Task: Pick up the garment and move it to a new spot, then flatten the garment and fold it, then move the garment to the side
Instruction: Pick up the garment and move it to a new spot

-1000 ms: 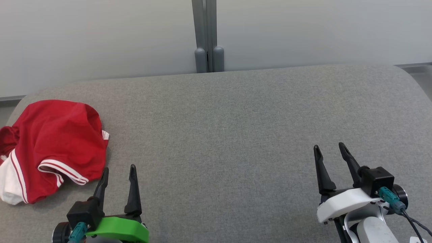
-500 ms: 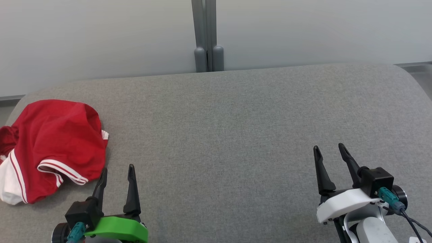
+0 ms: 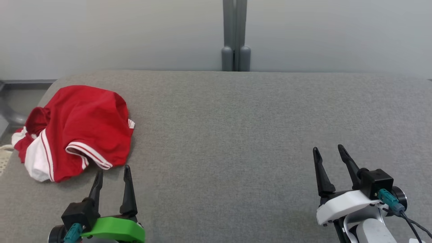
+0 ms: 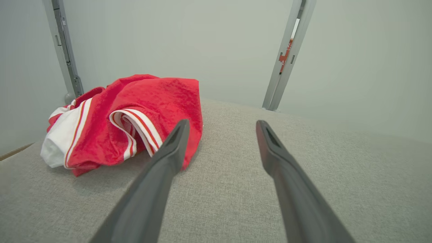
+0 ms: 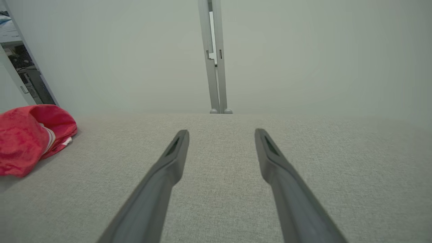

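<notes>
One red garment point(image 3: 81, 128) with white-striped hems lies crumpled at the left end of the grey upholstered surface point(image 3: 219, 135), its white panel reaching the left edge. It looks light, soft and limp, so it will likely sag and slide rather than hold its shape. A bunched fold or the thicker striped hem point(image 3: 88, 153) nearest the robot seems the surest place to pinch. There are two grippers, each with two fingers. The left gripper point(image 3: 112, 169) has its fingers spread and empty, with the tips just short of that hem. The right gripper point(image 3: 328, 148), also spread and empty, hovers near the front edge, well apart from the cloth.
</notes>
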